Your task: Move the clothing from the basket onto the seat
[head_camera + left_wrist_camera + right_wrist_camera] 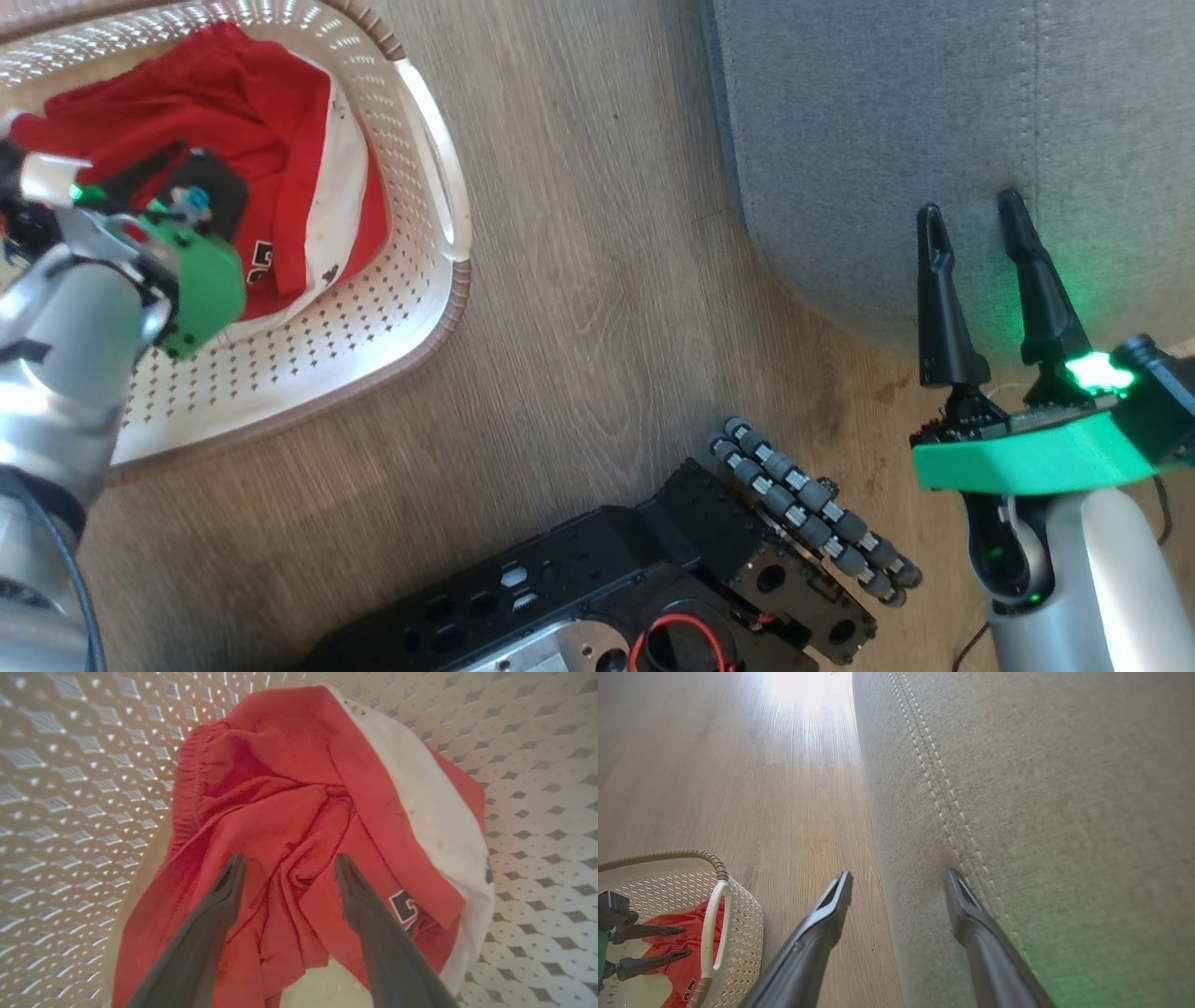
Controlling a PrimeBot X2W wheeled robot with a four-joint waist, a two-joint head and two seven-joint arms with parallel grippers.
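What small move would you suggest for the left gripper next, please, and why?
Probably lower the left gripper and close on the clothing: its fingers stand open over the red folds, holding nothing, and the clothing lies in the basket, not on the sofa.

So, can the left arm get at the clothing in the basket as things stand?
Probably yes. The left arm has its jaws open inside the basket, pointing at the red clothing close ahead, and nothing lies between them and the fabric.

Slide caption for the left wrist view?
Open left gripper poised over crumpled red and white fabric clothing inside the cream perforated plastic basket.
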